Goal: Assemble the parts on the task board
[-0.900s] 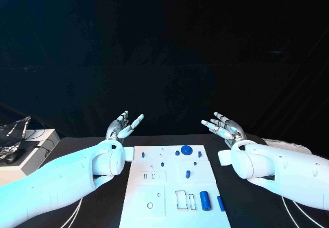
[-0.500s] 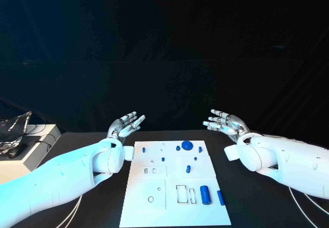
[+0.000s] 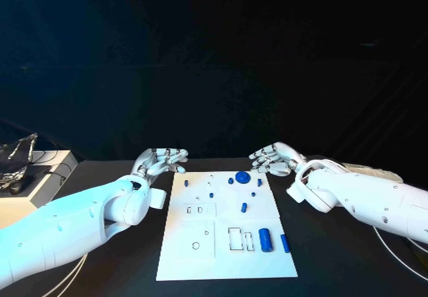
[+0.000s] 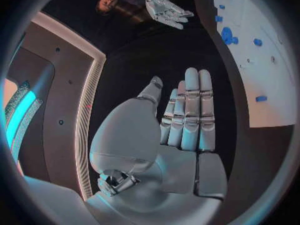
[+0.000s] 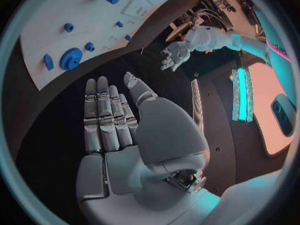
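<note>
white board (image 3: 223, 247) was laid at lower centre of the head view, blue parts (image 3: 265, 238) scattered on it, judged staged for assembly. left hand (image 3: 161, 163) was seen at the board's upper left, right hand (image 3: 273, 159) at its upper right; both were empty, fingers partly curled, nothing touched.

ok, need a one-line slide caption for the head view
Both hands, left hand and right hand, empty above the far end of the white task board, blue parts lying untouched on it.
</note>
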